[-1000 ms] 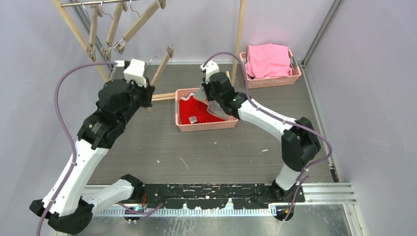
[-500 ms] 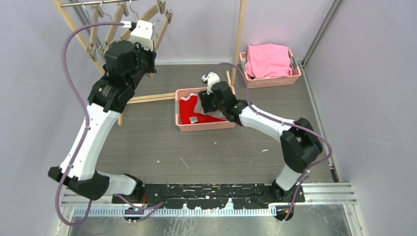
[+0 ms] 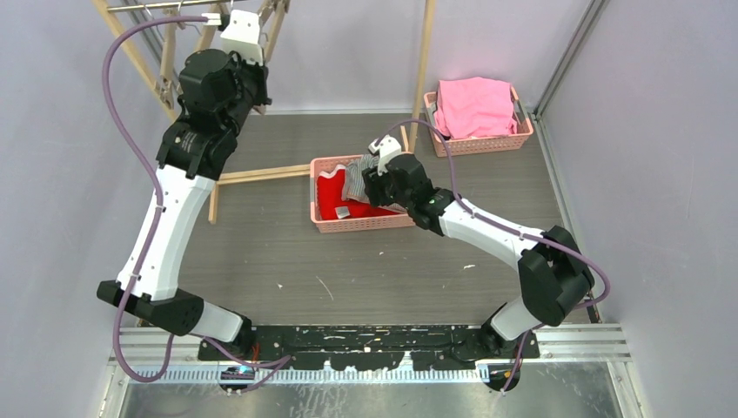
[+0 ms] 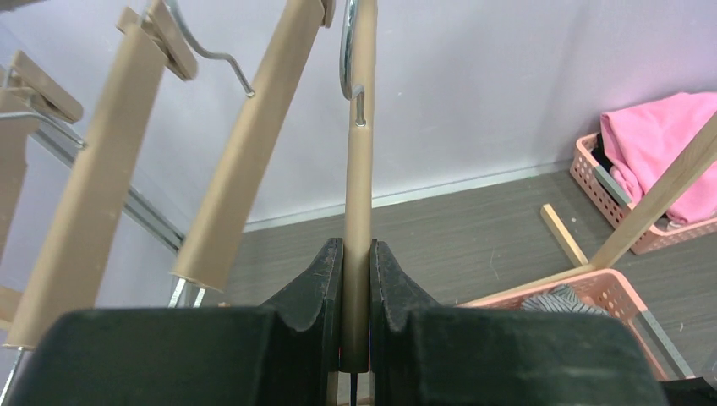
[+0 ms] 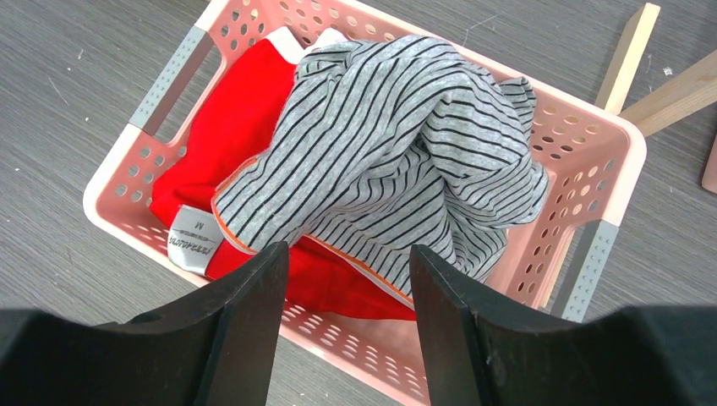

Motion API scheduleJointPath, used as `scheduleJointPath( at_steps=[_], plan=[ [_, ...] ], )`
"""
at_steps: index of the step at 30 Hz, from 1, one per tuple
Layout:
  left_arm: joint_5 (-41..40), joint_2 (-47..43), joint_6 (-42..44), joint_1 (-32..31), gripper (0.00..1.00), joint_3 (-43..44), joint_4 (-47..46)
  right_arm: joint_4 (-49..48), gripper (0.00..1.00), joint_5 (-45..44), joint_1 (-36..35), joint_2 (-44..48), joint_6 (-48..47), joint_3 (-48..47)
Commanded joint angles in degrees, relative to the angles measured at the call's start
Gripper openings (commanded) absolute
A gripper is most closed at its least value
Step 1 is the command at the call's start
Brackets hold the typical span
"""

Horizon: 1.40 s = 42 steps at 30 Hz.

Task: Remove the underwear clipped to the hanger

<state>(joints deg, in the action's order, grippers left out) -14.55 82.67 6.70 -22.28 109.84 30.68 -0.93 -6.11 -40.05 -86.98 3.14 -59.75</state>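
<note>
The left hand (image 4: 356, 271) is clamped tight on the straight bar of a pale wooden clip hanger (image 4: 359, 169), up at the rack at 11 o'clock in the top view. No cloth shows on that bar, so the grip seems meant to steady or seat a bare hanger rather than to free anything. The two neighbouring wooden hangers (image 4: 245, 144) beside it at 10 o'clock also carry nothing in view. The right hand (image 5: 347, 262) hovers with its fingers spread wide and empty, right over the pink perforated plastic basket (image 5: 592, 169) near the middle of the grey wood-grain table (image 3: 278, 252). In that basket the grey-and-white striped cloth briefs (image 5: 397, 144) lie crumpled on top of the red cloth briefs (image 5: 228, 144), whose white label faces up at 7 o'clock, a drop-off pile by the look of it. I cannot tell whether a peach pair lies beneath. A bright pink cloth (image 3: 474, 104) fills a second pink basket (image 3: 522, 135) at 1 o'clock, apart from the task
</note>
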Motion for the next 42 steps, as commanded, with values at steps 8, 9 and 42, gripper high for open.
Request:
scheduleJointPath(
  at_steps=[8, 9, 42],
  plan=[
    [0.61, -0.18, -2.15, 3.9, 0.0, 5.23, -9.08, -2.4, 0.61, -0.7, -2.25, 2.89, -0.5, 0.84],
    [0.7, 0.32, -2.44, 4.26, 0.0, 5.82, -9.36, -2.41, 0.61, -0.73, -2.45, 3.07, -0.5, 1.04],
    [5.03, 1.97, -7.01, 6.02, 0.0, -1.67, -13.14, -2.78, 0.62, -3.13, -3.34, 4.65, -1.21, 3.63]
  ],
)
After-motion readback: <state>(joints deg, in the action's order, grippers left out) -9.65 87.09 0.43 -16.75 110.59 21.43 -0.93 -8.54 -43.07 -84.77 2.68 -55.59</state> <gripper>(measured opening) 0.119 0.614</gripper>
